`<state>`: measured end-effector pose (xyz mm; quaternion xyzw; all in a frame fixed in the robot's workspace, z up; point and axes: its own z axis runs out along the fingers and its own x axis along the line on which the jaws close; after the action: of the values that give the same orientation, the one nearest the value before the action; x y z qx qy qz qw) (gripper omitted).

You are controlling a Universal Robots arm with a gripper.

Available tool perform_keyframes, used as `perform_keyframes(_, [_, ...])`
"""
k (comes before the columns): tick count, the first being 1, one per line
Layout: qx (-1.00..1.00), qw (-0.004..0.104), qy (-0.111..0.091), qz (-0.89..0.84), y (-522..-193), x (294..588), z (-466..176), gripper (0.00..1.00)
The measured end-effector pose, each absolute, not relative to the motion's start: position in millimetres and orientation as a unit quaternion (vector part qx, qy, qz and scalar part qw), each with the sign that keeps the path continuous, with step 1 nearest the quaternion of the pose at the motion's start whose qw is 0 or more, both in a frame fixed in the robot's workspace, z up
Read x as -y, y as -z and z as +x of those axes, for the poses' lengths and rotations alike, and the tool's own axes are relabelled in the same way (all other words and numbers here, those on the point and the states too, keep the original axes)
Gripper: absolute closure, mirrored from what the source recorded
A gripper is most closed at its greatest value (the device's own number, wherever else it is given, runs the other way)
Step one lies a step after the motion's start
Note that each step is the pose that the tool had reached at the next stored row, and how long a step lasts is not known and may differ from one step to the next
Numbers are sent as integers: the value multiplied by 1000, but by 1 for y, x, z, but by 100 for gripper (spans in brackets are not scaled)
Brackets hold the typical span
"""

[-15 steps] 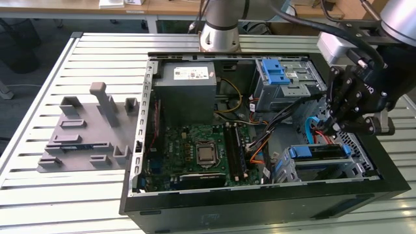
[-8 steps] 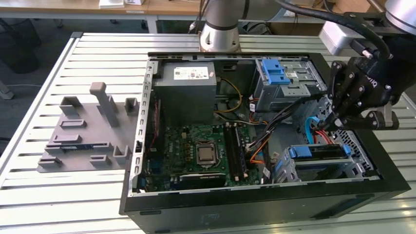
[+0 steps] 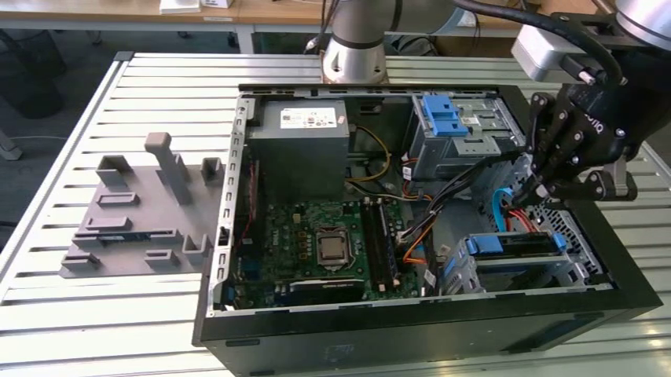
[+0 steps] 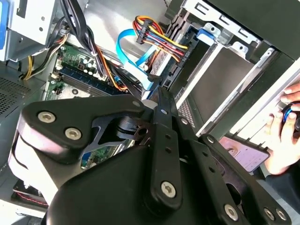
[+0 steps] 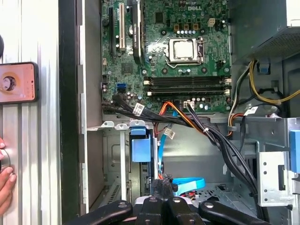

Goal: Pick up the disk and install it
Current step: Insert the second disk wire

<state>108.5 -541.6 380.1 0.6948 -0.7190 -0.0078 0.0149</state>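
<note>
The flat silver disk in a bright blue plastic carrier [image 3: 511, 245] is sitting in the grey metal drive cage [image 3: 467, 269] near the tabletop [image 3: 105, 314] edge at the exterior view's right, seeming rigid, dense and shock-sensitive, best gripped by its blue rails, while the black end effector [image 3: 537, 192] is hovering above, closed and empty.
</note>
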Motion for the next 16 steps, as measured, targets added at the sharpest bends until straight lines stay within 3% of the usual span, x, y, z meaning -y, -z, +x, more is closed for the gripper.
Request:
perform_keyframes(5, [719, 16, 9, 695, -380, 541, 109, 89])
perform_keyframes(8, [719, 16, 9, 695, -381, 541, 109, 76])
perform_keyframes(11, [719, 17, 10, 695, -381, 540, 109, 75])
perform_keyframes(12, [719, 17, 10, 695, -381, 540, 109, 69])
perform_keyframes(16, [719, 20, 13, 695, -381, 537, 109, 69])
